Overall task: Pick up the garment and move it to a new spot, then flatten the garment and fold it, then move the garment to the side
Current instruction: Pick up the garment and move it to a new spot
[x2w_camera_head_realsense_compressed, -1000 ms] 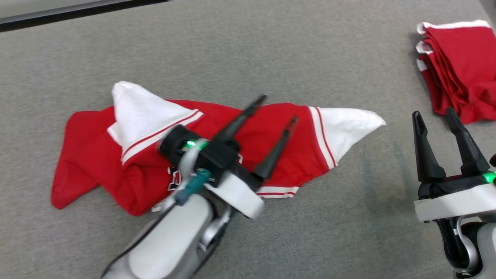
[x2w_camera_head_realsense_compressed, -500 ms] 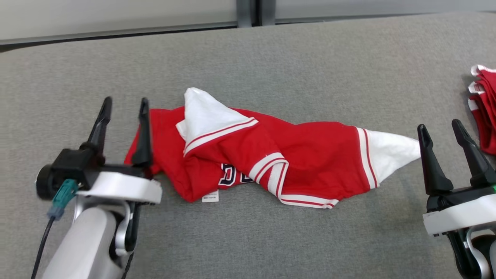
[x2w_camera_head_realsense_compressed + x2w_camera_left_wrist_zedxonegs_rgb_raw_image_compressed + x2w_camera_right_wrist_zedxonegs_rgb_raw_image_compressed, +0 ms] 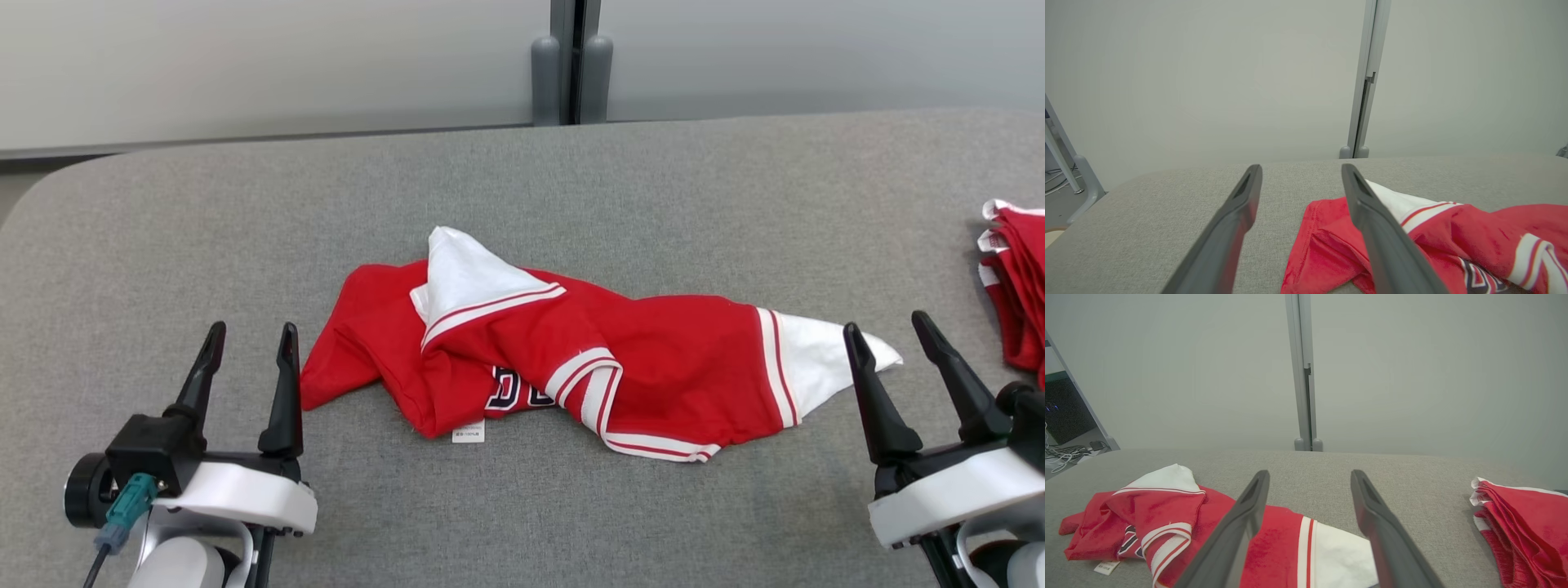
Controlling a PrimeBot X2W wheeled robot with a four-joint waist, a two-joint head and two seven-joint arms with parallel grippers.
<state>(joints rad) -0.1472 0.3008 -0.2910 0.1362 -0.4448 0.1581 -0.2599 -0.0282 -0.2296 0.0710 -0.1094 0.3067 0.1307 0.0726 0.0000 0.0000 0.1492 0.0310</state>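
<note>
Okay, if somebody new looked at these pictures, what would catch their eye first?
The crumpled red and white garment in the middle of the grey table. Next, the open grippers flanking it: the left gripper by its red end, the right gripper by its white sleeve tip. A red pile lies at the table's right edge.

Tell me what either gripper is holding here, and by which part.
Nothing is held. The left gripper and right gripper are both open and empty, near opposite ends of the crumpled garment.

Lab-like test room: grey felt-covered table (image 3: 522, 163), plain pale partition panels (image 3: 245, 65), loose cables (image 3: 1065, 452) beyond.
</note>
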